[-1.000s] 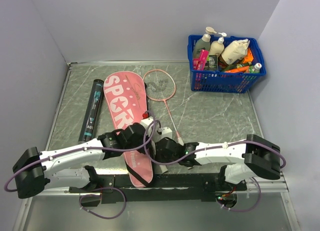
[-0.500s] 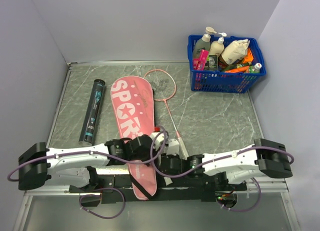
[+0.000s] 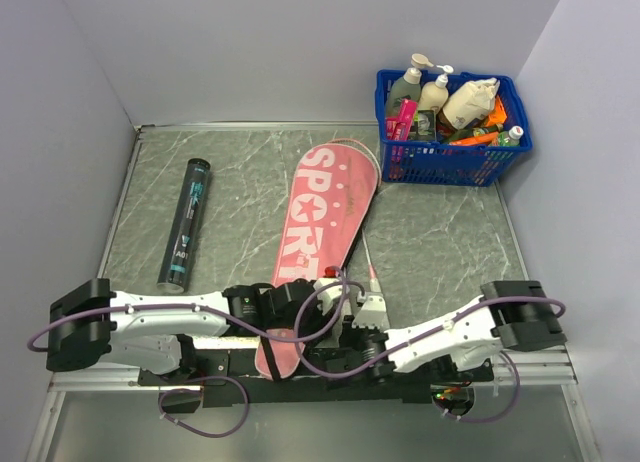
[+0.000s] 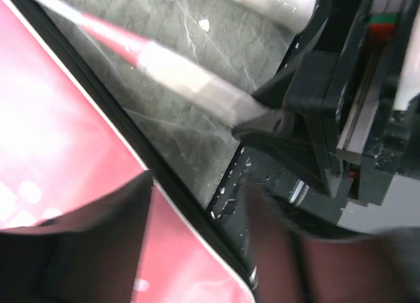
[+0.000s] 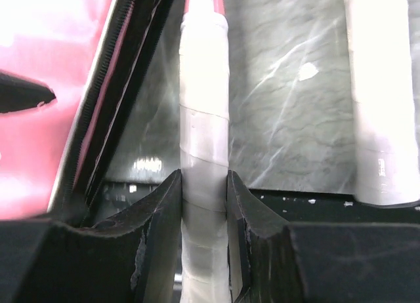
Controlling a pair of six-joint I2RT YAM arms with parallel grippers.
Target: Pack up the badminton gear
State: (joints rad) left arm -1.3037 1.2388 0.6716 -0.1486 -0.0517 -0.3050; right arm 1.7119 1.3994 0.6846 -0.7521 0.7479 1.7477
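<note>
While right pincer [image 5: 204,183] clamps white racket handle [image 5: 205,93], pink cover [image 5: 46,86] lies just beside.

Blue plastic basket [image 3: 450,164] stood at the far right corner of the table [image 3: 440,232]. It held pump bottles [image 3: 418,85] and a cloth bag [image 3: 470,102].

Top view: high at near edge, over whole table [image 3: 240,182]. Wrist views: close, sharing racket handle [image 5: 205,86], cover [image 5: 39,86].
</note>
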